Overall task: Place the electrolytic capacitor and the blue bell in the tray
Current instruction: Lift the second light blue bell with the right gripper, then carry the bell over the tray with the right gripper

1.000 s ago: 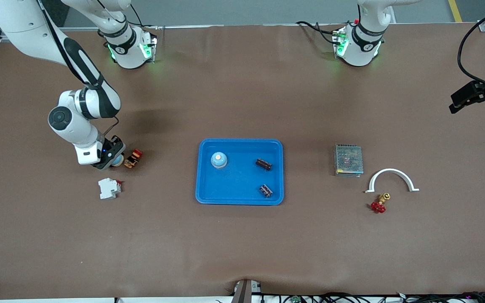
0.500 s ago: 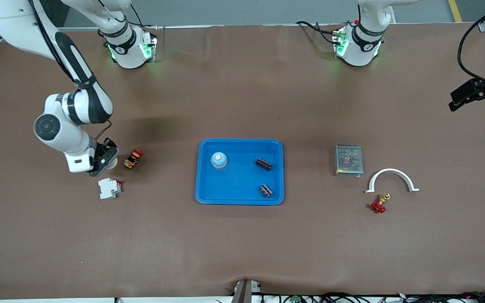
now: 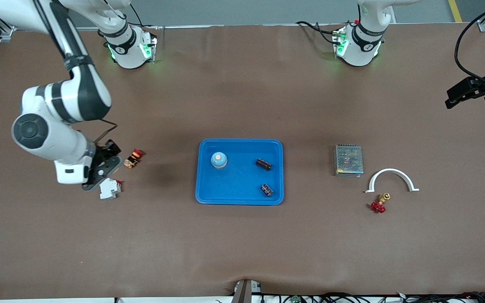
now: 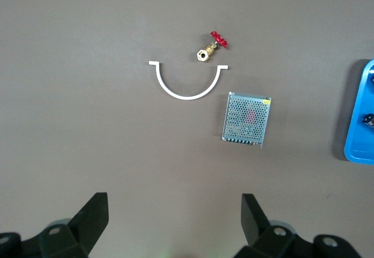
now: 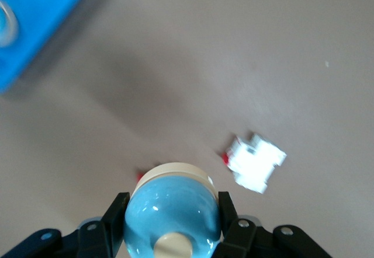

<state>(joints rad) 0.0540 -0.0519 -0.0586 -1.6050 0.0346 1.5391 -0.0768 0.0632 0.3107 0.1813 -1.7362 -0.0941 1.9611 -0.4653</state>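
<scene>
My right gripper [image 5: 172, 211] is shut on a light blue bell [image 5: 172, 208] with a cream base and button. It hangs above the table [image 3: 99, 170], just over the white breaker. The bright blue tray [image 3: 238, 185] lies mid-table and shows in a corner of the right wrist view [image 5: 35, 18]. In it sit a second blue bell [image 3: 219, 160] and two dark electrolytic capacitors [image 3: 263, 164] [image 3: 266, 190]. My left gripper [image 3: 467, 94] waits open and empty at the left arm's end of the table, and its fingers frame bare table [image 4: 175, 223].
A white circuit breaker [image 3: 110, 188] and a red-and-yellow push button [image 3: 133, 158] lie under and beside the right gripper. Toward the left arm's end are a metal mesh power supply [image 3: 347, 160], a white arched clamp [image 3: 392, 179] and a red-handled brass valve [image 3: 379, 204].
The right arm has risen with the bell in its grip and drifted away from the push button, toward the white breaker. The left gripper has barely moved.
</scene>
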